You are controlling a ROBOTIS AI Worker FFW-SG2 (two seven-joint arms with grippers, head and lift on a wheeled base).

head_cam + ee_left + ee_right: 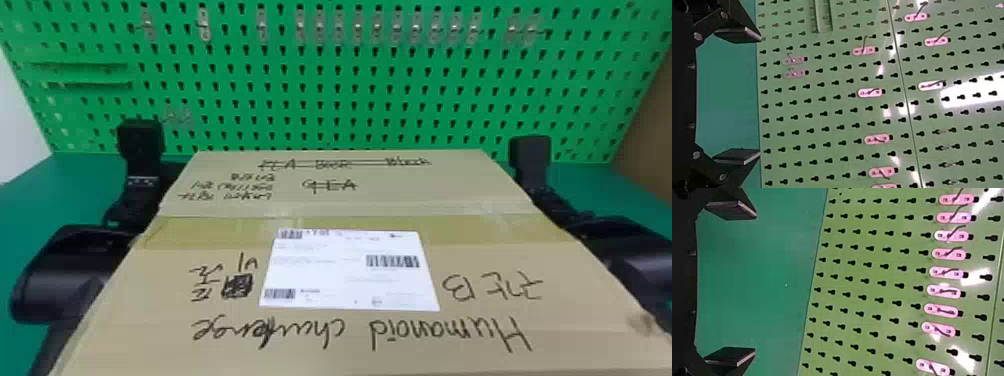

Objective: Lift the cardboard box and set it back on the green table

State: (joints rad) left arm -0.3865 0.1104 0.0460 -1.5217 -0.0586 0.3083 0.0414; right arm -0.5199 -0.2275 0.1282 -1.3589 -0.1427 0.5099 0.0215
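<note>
Head view: we are flanking the cardboard box [150,310] with our left gripper [140,140] and right gripper [531,152], the green counter [30,200] showing on both sides and a green pegboard [325,102] standing behind. Tape [210,232] is running across its closed top, near a white label [345,272]; the contents are staying hidden from us. We are spreading both pairs of jaws wide. Whether its base is touching the counter, we cannot tell.

Left arm [55,280]: lay at lower left; left gripper [141,142], centre left, stood wide open. Right arm [631,255]: lay at lower right; right gripper [531,155], centre right, likewise open.
</note>
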